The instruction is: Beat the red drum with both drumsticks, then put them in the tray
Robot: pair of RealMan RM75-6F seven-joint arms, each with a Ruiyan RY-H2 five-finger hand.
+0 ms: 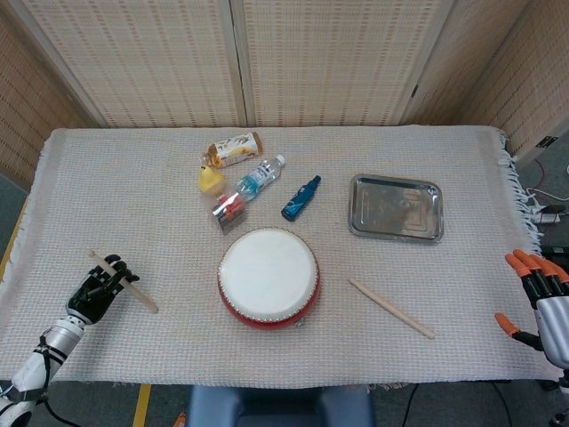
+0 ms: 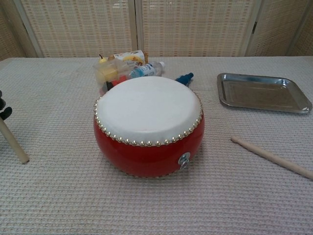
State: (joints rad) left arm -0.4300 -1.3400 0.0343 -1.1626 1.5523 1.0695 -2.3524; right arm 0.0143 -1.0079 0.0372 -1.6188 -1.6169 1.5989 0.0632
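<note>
The task is at its start: the left robot hand point(image 1: 96, 289) grasps one stick point(image 1: 124, 281) near the left table edge, the right robot hand point(image 1: 538, 298) waits released at the right edge, the other stick point(image 1: 391, 307) lies right of the drum point(image 1: 268, 277) in front of the tray point(image 1: 396, 207), nothing is beaten yet.

Cloth-covered table point(image 1: 133, 191), red drum point(image 1: 268, 277), loose drumstick point(image 1: 391, 307), steel tray point(image 1: 396, 207), bottles point(image 1: 260, 178)
</note>
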